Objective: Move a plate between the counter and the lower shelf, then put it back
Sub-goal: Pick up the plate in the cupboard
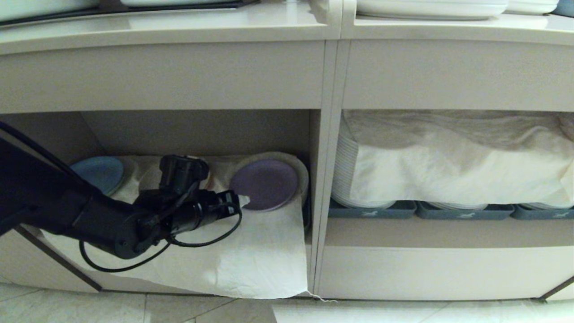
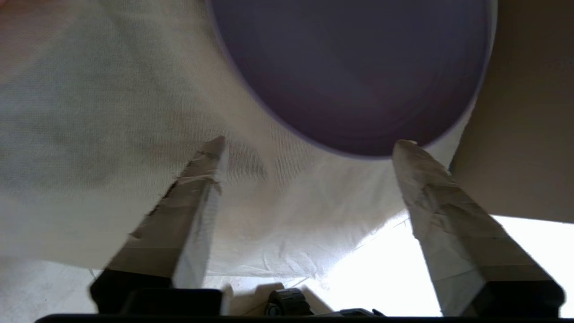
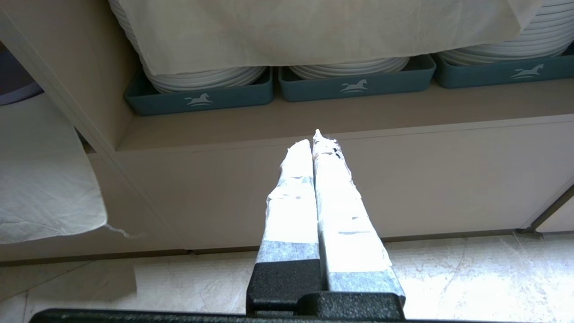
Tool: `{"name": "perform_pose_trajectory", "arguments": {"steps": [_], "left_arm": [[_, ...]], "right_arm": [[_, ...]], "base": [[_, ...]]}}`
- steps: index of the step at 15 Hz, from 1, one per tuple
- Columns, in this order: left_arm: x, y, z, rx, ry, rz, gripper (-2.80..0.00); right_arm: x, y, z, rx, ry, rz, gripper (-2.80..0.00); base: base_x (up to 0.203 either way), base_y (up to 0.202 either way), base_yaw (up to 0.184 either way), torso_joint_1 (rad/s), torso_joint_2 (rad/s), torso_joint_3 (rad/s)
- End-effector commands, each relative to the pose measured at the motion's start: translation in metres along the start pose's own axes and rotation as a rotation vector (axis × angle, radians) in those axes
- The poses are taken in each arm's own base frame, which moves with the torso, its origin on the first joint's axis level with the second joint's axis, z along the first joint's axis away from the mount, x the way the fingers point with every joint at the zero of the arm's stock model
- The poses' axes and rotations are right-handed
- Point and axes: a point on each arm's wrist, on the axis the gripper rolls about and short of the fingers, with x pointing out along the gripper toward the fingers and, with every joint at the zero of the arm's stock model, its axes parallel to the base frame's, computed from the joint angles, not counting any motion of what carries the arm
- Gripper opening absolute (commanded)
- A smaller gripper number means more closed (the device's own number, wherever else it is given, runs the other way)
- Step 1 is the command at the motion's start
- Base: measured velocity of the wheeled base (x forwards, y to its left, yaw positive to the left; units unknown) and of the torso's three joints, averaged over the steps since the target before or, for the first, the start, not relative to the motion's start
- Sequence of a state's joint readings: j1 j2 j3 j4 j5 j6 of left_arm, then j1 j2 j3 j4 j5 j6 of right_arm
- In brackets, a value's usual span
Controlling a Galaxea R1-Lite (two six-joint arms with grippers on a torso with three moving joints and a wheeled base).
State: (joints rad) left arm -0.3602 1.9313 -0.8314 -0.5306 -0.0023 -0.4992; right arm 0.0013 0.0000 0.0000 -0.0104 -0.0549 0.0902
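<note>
The lavender plate [image 1: 265,184] lies in the lower shelf [image 1: 202,130] on a beige stack over the white cloth [image 1: 251,251], just ahead of the left claw [image 2: 309,148], whose fingers stand apart, holding nothing. It looks light, stiff and slick plastic; the near rim, between the fingertips, seems the best hold. The right claw [image 3: 316,139] hangs clenched and empty before blue-grey trays [image 3: 354,85] bearing a white horse emblem, with no readable writing.
</note>
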Motion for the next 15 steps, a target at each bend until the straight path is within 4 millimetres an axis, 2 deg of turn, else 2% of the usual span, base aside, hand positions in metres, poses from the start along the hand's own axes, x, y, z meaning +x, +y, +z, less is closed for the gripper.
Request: {"name": "perform_pose_trajectory", "arguments": {"steps": [1,15], "left_arm": [[0.007,0.001,-0.002,-0.002,0.007,0.006,0.00],[0.033,0.004,0.005,-0.010,0.021,0.065,0.00]], "right_arm": [[0.000,0.000,0.000,0.000,0.000,0.000,-2.80],[0.000,0.000,0.000,0.000,0.000,0.000,-2.80]], "base": [[0.000,0.000,0.000,0.000,0.00,0.000],[0.000,0.000,0.000,0.000,0.00,0.000]]}}
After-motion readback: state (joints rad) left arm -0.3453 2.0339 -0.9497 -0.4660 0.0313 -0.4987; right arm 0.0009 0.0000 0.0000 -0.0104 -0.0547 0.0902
